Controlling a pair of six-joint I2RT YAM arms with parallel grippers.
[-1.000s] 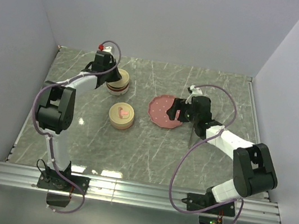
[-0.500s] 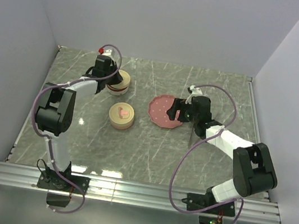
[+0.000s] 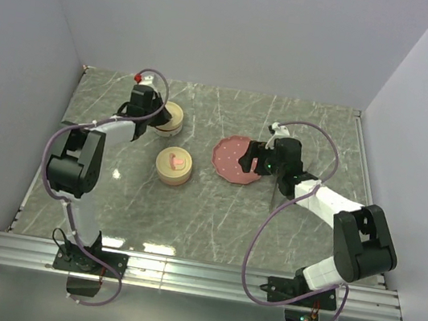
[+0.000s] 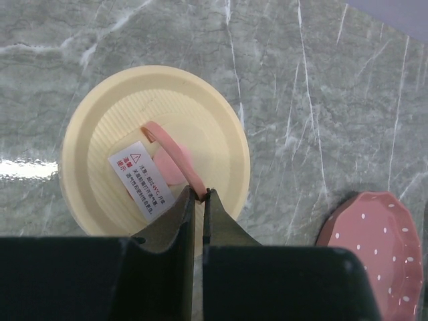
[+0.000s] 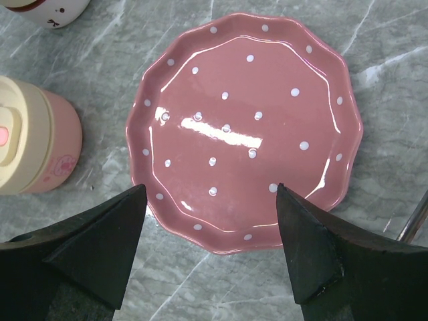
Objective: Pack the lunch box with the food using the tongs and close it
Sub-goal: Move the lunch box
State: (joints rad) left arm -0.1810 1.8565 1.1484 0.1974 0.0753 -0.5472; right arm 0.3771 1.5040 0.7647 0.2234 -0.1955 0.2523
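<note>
A cream round lunch box part with a pink strap and a white label fills the left wrist view. My left gripper is shut on that strap's near end; in the top view it stands at the back-left cream part. A second cream-and-pink round lunch box part stands mid-table. My right gripper hangs open over the right side of the bare pink dotted plate. A thin grey bar at the right edge may be the tongs. The food is out of view.
Grey marble table top with white walls at the back and on both sides. The plate lies right of centre, the cream-and-pink part to its left. A metal rail runs along the near edge.
The left wrist has shifted slightly left and toward the near side while keeping its grip. The right arm has not moved.
</note>
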